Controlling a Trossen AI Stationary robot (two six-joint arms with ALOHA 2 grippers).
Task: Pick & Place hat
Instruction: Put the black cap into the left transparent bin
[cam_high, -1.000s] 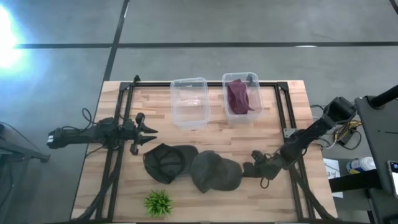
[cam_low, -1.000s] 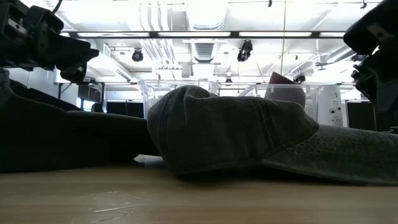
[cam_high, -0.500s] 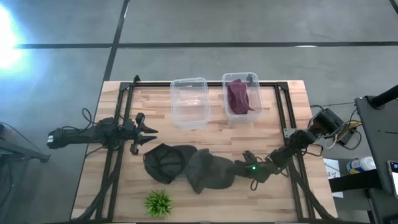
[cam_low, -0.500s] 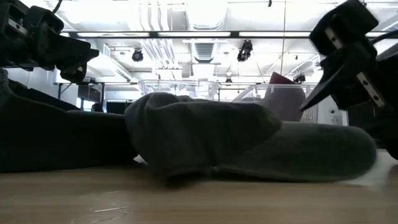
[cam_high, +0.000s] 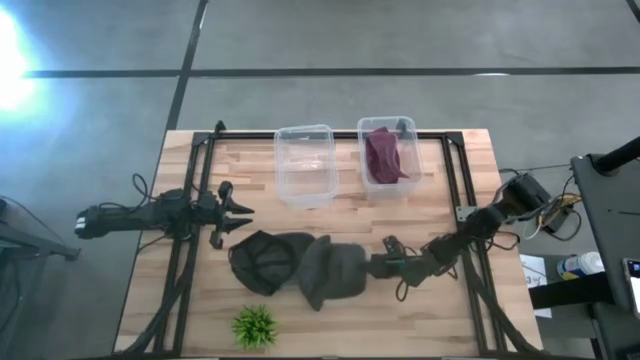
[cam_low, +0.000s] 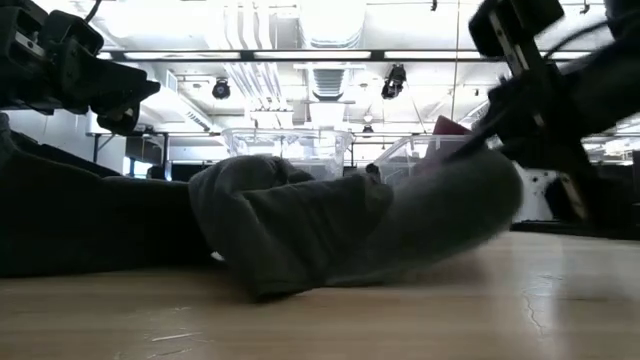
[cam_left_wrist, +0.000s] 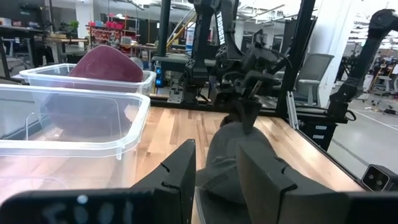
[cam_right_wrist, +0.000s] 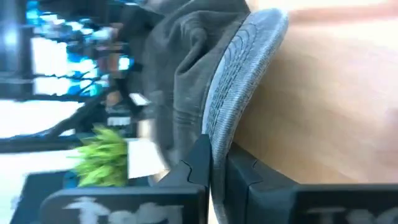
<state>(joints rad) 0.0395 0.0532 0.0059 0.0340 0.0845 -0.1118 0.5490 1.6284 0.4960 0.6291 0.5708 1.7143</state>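
Note:
A grey cap (cam_high: 330, 272) lies bunched on the wooden table, its crown against a darker cap (cam_high: 265, 260) to its left. My right gripper (cam_high: 376, 266) sits low at the grey cap's right side, shut on its brim. In the low view the brim (cam_low: 460, 205) is tilted up off the table while the crown (cam_low: 290, 215) rests on the wood. My left gripper (cam_high: 240, 213) hovers open above the table's left part, just beyond the dark cap, with nothing between its fingers (cam_left_wrist: 180, 174). My right gripper pinches the grey cap's stitched brim (cam_right_wrist: 219, 140) at its edge between the two fingers (cam_right_wrist: 200, 163). The fingers come nearly level from the table's right side. The brim is raised at the gripper; the crown stays on the table.
Two clear bins stand at the back: an empty one (cam_high: 305, 165) and, to its right, one (cam_high: 388, 190) holding a maroon hat (cam_high: 383, 152). A small green plant (cam_high: 254, 325) stands near the front edge. Black frame rails (cam_high: 460, 190) run along both table sides.
My right gripper has moved toward the table's left, into the grey cap, and shut on its brim. The cap has slid left and crumpled against the dark cap, and its brim has come up off the table.

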